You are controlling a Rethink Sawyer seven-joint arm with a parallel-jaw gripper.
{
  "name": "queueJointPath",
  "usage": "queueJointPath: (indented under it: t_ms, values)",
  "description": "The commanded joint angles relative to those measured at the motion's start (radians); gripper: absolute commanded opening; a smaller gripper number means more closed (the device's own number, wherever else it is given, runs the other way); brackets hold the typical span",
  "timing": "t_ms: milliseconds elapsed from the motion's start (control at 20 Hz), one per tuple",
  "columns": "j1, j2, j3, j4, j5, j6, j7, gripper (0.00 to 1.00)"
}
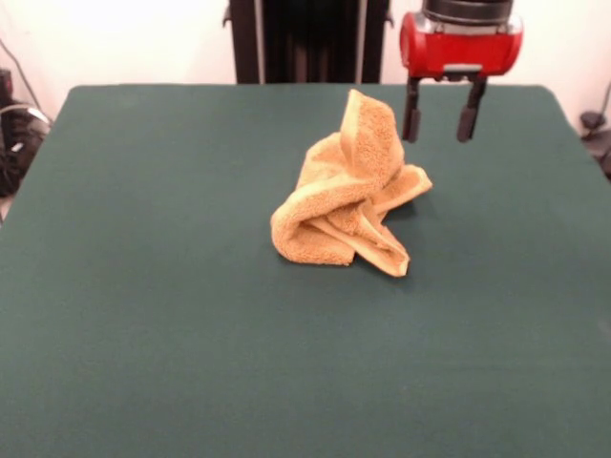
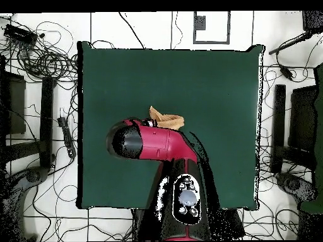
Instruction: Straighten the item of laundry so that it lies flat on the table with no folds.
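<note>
Front view: gripper [image 1: 438,122] hangs open and empty, fingers spread, just right of the towel's raised peak. Towel [image 1: 347,194] sits crumpled near table [image 1: 143,315] centre, peak pointing up, long axis approx lower-left to upper-right. Overhead: arm hides most of it.

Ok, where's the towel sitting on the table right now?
In the front view the towel sits crumpled in a heap near the middle of the table, slightly toward the far edge. The open tool hangs just to its right, apart from it.
</note>
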Motion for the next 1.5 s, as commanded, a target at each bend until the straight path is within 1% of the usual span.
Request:
queueJointPath:
  t_ms: [50, 250, 400, 1150, 1350, 1500]
  values:
    - [0.019, -0.005, 0.061, 0.001, 0.041, 0.102, 0.179, 1.0]
    - [0.052, -0.013, 0.044, -0.011, 0.039, 0.13, 0.197, 1.0]
    - [0.062, -0.01, 0.036, -0.018, 0.043, 0.132, 0.209, 1.0]
    - [0.05, -0.003, 0.043, -0.02, 0.045, 0.133, 0.196, 1.0]
    - [0.047, 0.01, 0.049, 0.001, 0.039, 0.118, 0.189, 1.0]
    - [0.04, 0.045, 0.06, 0.057, 0.043, 0.059, 0.206, 1.0]
